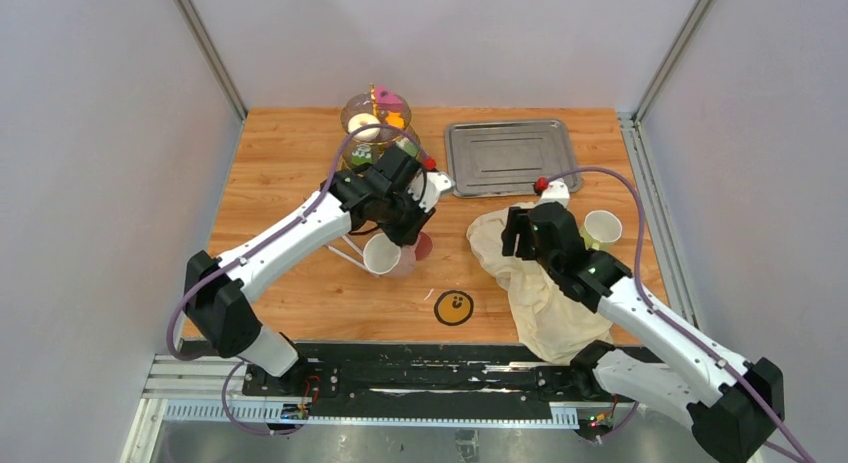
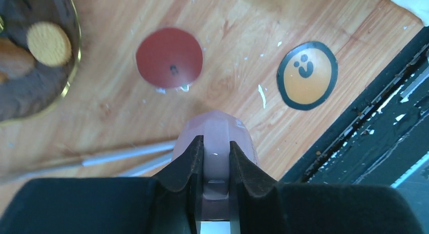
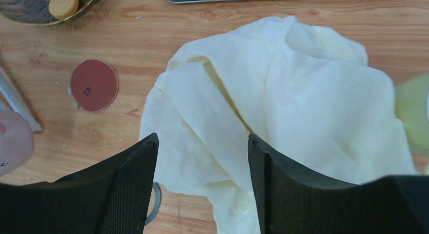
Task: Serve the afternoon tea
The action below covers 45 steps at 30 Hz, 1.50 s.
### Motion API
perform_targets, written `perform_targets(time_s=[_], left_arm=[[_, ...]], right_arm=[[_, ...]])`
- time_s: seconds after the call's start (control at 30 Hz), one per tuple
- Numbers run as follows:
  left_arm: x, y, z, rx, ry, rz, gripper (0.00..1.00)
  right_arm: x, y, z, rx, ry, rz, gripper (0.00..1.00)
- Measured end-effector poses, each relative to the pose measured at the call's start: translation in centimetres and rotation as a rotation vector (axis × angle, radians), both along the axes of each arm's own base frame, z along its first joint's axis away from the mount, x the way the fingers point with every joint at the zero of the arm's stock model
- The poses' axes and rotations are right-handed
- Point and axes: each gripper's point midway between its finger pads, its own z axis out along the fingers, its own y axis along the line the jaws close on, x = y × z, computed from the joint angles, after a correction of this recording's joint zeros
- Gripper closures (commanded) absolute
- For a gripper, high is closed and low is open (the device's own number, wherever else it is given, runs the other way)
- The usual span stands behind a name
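Left hand (image 2: 216, 144) pinches the wall of the pink mug (image 2: 215, 124) beside the red disc (image 2: 169, 57) on the desk (image 2: 243, 21). The mug should be set down upright and released gently. Right hand (image 3: 202, 139) hangs spread over the cream cloth (image 3: 303, 92).

Bright, even light, soft shadows; pale mug (image 3: 412, 112) blurred at frame's edge.

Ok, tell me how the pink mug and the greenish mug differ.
The pink mug is clamped in the left gripper; the greenish mug stands free beside the cream cloth. The pink mug looks tilted; the greenish mug is upright. Both are pale mugs of similar size.
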Motion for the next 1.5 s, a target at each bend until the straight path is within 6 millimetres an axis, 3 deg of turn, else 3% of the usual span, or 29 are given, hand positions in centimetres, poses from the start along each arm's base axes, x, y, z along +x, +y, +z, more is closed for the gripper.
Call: perform_targets(time_s=[0.13, 0.27, 0.67, 0.9, 1.23, 1.37, 1.5], left_arm=[[1.1, -1.7, 0.6, 0.042, -0.055, -0.114, 1.00], [2.5, -3.1, -0.5, 0.145, -0.097, -0.215, 1.00], [7.4, -4.6, -4.2, 0.359, -0.142, -0.227, 1.00], [7.7, -4.6, -6.7, 0.438, -0.121, -0.266, 1.00], [7.7, -5.3, -7.0, 0.451, -0.103, -0.308, 1.00], [7.8, -5.4, -7.1, 0.454, -0.104, -0.310, 0.78], [8.0, -5.2, -7.3, 0.470, -0.107, -0.303, 0.66]], right_arm=[[0.0, -2.4, 0.8, 0.008, -0.032, -0.061, 0.36], [-0.1, -4.0, 1.1, 0.016, -0.047, -0.105, 0.36], [-0.8, -5.3, 0.4, -0.001, -0.023, -0.131, 0.37], [-0.8, -6.2, 0.5, 0.000, -0.028, -0.162, 0.37], [-0.9, -7.1, 0.5, -0.011, -0.033, -0.180, 0.37], [-1.0, -7.2, 0.5, -0.015, -0.033, -0.181, 0.37], [-1.0, -7.3, 0.6, -0.016, -0.036, -0.181, 0.37]])
